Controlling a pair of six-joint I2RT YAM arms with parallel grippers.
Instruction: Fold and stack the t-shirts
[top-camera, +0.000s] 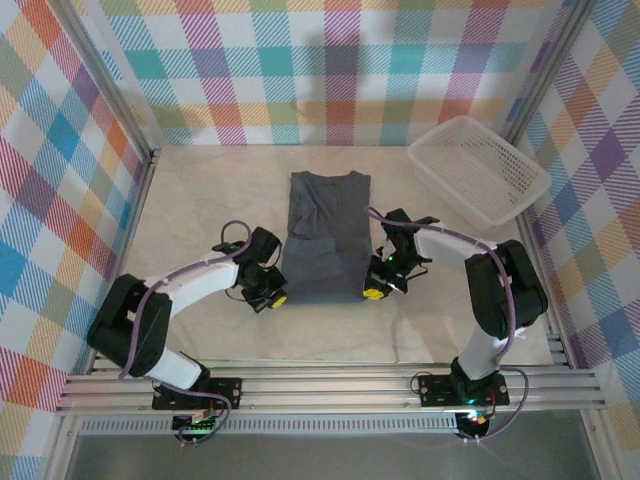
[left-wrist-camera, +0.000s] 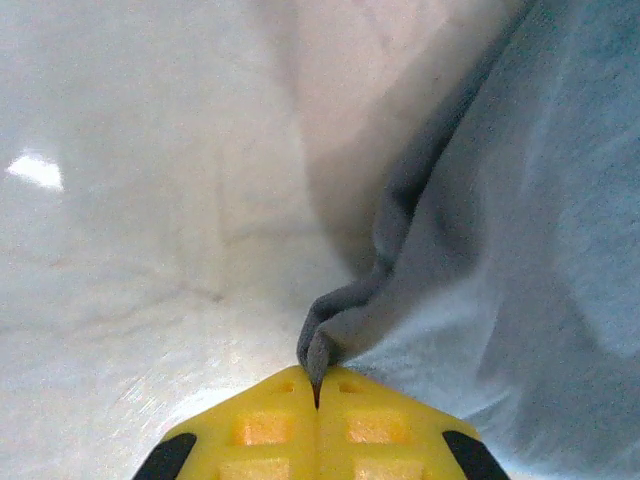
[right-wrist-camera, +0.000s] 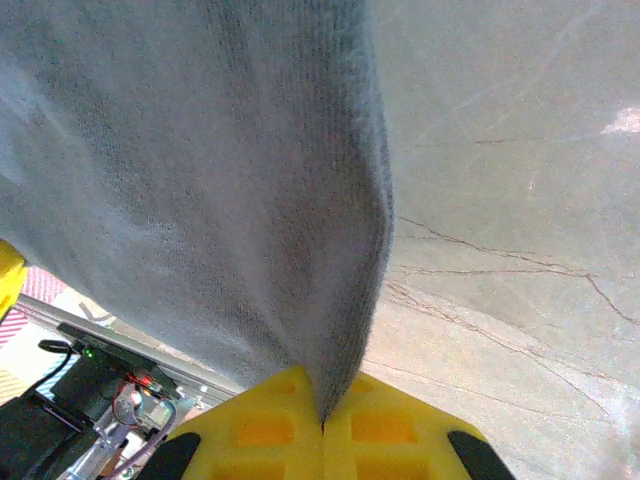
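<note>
The left hand (left-wrist-camera: 318, 402) is pinched shut on the near-left hem corner of the t-shirt (top-camera: 326, 235), and the right hand (right-wrist-camera: 322, 415) is clamped on the near-right corner. It looks like a matched hold, probably for carrying the hem toward the collar. The shirt lies mid-surface (top-camera: 200, 200) as a narrow strip with its sides already folded in.

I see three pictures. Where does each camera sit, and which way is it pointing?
Top: fixed above and behind the arms, looking down on the table, t-shirt and basket; both arms show.
Left wrist: rides on the left arm, looking along the left gripper, shut on the t-shirt's near left corner.
Right wrist: rides on the right arm, looking along the right gripper, shut on the t-shirt's near right corner.
Shared: all three see the t-shirt and table.
</note>
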